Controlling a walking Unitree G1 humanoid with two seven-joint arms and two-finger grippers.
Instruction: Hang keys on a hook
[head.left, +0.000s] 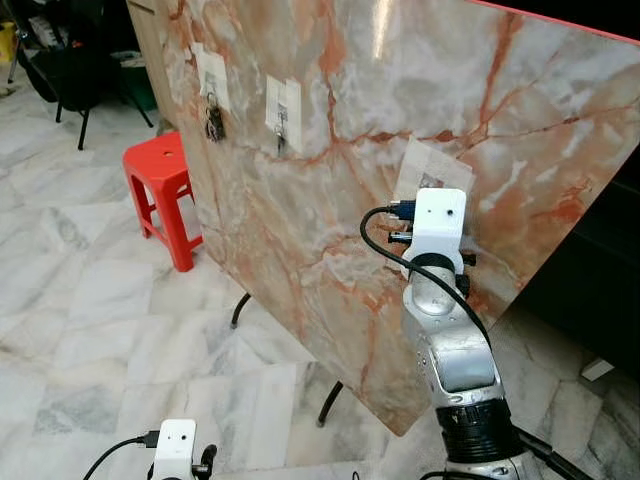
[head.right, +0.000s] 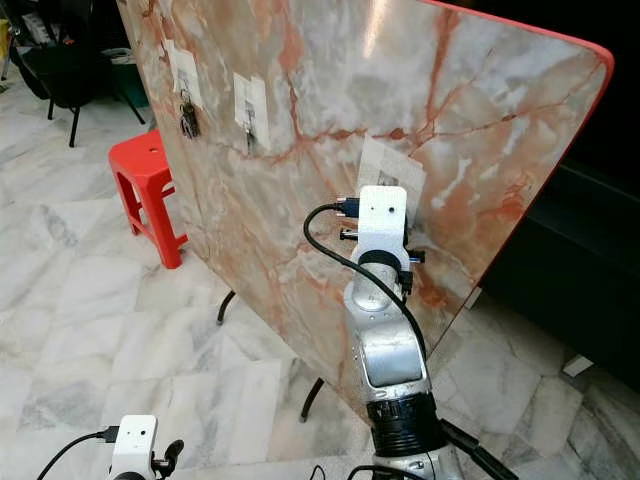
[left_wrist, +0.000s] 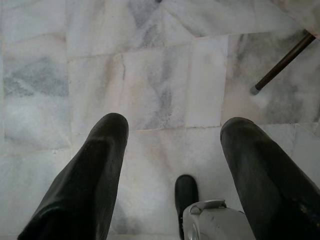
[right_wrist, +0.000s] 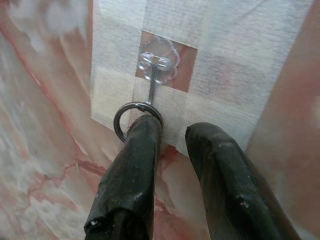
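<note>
A pale marble floor (head.left: 80, 300) runs under a big slab of pink-veined marble (head.left: 400, 110), a tabletop tipped up on edge so it stands like a wall, with dark legs showing beneath its lower edge. The right hand (right_wrist: 172, 131) is raised against the slab, near its lower right part, at a patch of white tape (right_wrist: 225, 60) that carries a clear plastic hook (right_wrist: 157, 67). Its two black fingers (right_wrist: 135, 170) stand slightly apart, with a narrow gap between them, and they are not clamped on anything that I can see. A metal key ring (right_wrist: 125, 117) sits at the tip of one finger, just under the hook's metal stem and touching it; whether the ring is fully on the hook I cannot tell, and the keys themselves are hidden behind the finger. Further along the slab towards its upper left, two more taped patches carry hooks: the nearer one (head.left: 283, 112) has something small hanging, and the far one (head.left: 213, 85) holds a dark bunch of keys (head.left: 215, 122). Beyond that edge stands a red plastic stool (head.left: 165, 195). The left hand (left_wrist: 172, 150) hangs low over the floor, fingers wide apart and empty.
</note>
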